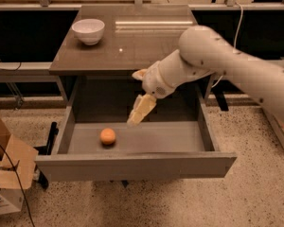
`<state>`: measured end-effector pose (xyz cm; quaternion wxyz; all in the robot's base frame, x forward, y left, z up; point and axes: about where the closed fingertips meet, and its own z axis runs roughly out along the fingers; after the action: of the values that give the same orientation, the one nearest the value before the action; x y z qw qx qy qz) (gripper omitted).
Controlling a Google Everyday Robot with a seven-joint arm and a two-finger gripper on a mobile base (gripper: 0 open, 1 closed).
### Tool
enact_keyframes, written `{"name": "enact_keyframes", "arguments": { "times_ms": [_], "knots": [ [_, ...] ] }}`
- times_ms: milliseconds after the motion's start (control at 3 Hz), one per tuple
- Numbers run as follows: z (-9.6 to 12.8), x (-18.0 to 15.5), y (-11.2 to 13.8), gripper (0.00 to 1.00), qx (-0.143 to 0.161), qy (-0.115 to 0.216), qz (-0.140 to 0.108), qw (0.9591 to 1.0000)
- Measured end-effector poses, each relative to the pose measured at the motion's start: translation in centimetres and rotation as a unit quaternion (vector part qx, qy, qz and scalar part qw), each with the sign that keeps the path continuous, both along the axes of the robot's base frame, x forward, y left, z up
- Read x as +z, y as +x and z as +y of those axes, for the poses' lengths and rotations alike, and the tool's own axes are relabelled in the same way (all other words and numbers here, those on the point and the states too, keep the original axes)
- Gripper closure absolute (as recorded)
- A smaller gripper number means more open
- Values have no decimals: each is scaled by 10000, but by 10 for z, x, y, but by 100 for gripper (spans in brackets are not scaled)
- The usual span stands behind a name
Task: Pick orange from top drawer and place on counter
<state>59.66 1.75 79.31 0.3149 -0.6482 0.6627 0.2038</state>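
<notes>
From my seat I see the drawer point(132, 165) pulled wide open across the lower middle of the frame, its flat front panel nearest the bottom edge. The orange point(108, 136) lies on the drawer's grey floor, left of centre and close to the front panel, sitting free with nothing touching it.

My gripper point(138, 113) hangs in the middle of the frame, above the drawer floor and just below the front edge of the surface point(132, 46). It is tilted, with its tip pointing down and to the left. The orange is below and to the left of that tip, near it but clearly apart, with a strip of bare drawer floor showing between them. The gripper is fully open. The pale tip reads to me as two parted fingers from this angle.

The white arm point(227, 65) comes in from the right edge of the frame and crosses over the right part of the surface and the drawer's right side. A white bowl point(88, 30) stands on the surface at its upper left corner. A cardboard box point(7, 174) sits on the speckled floor point(180, 207) at the lower left.
</notes>
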Motion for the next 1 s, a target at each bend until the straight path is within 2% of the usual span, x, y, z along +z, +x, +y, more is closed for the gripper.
{"name": "enact_keyframes", "arguments": {
  "times_ms": [333, 667, 1000],
  "knots": [
    [30, -32, 13, 0, 9, 394, 111, 9992],
    [65, -64, 13, 0, 83, 784, 352, 9963],
    [95, -95, 8, 0, 150, 1124, 616, 9916]
  ]
}}
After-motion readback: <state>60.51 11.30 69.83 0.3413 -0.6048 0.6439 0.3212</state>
